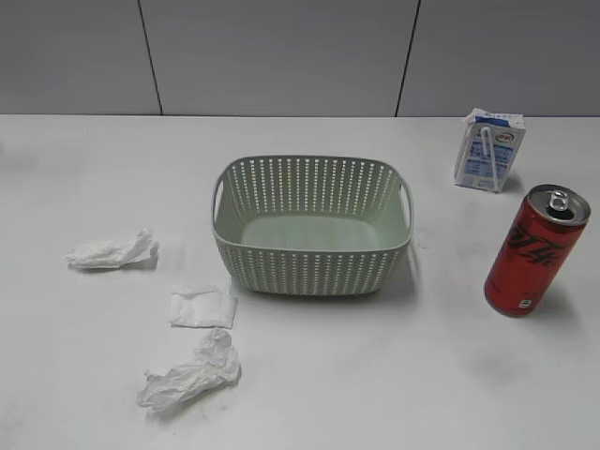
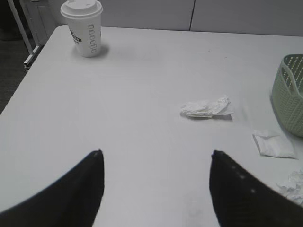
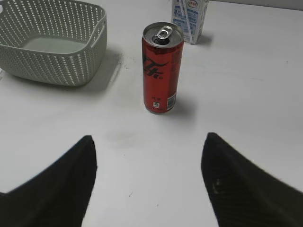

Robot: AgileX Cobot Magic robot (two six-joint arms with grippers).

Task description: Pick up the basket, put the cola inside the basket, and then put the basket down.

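Observation:
The pale sage-green basket (image 1: 312,228) stands empty and upright on the white table in the middle of the exterior view. It also shows at the right edge of the left wrist view (image 2: 289,92) and at the top left of the right wrist view (image 3: 52,40). The red cola can (image 1: 535,251) stands upright to the right of the basket, apart from it, and sits centre in the right wrist view (image 3: 162,67). My left gripper (image 2: 156,153) is open and empty over bare table, left of the basket. My right gripper (image 3: 149,137) is open and empty, short of the cola. Neither gripper shows in the exterior view.
A blue-and-white drink carton (image 1: 489,149) stands behind the cola. Crumpled tissues (image 1: 113,251) (image 1: 190,372) and a folded one (image 1: 202,307) lie left of the basket. A white paper cup with lid (image 2: 82,27) stands near the table's far left corner.

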